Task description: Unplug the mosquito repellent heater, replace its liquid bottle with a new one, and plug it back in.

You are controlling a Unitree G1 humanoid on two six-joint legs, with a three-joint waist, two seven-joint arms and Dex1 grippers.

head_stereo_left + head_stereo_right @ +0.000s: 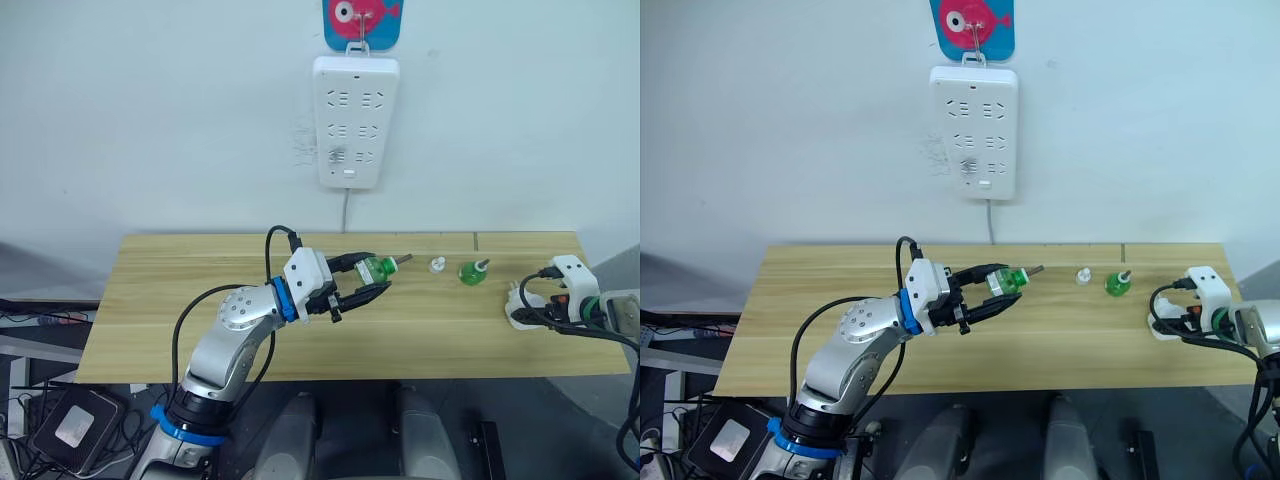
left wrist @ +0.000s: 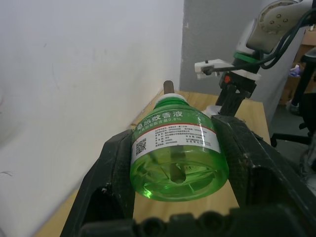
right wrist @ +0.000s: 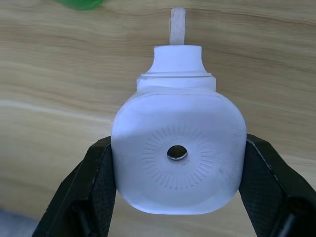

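I've got the left tool [image 1: 368, 281] clenched on the new green bottle [image 2: 175, 145] above the desk [image 1: 180, 290], wick fwd. Right tool [image 3: 177, 192] grips the heater [image 3: 177, 155] at desk's right end. Both look light, slick plastic; wick's fragile, so I hold bodies only.

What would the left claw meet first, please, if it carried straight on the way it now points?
Probably the right arm, or else the wall beyond; depth is unclear, so the left claw might pass by the arm.
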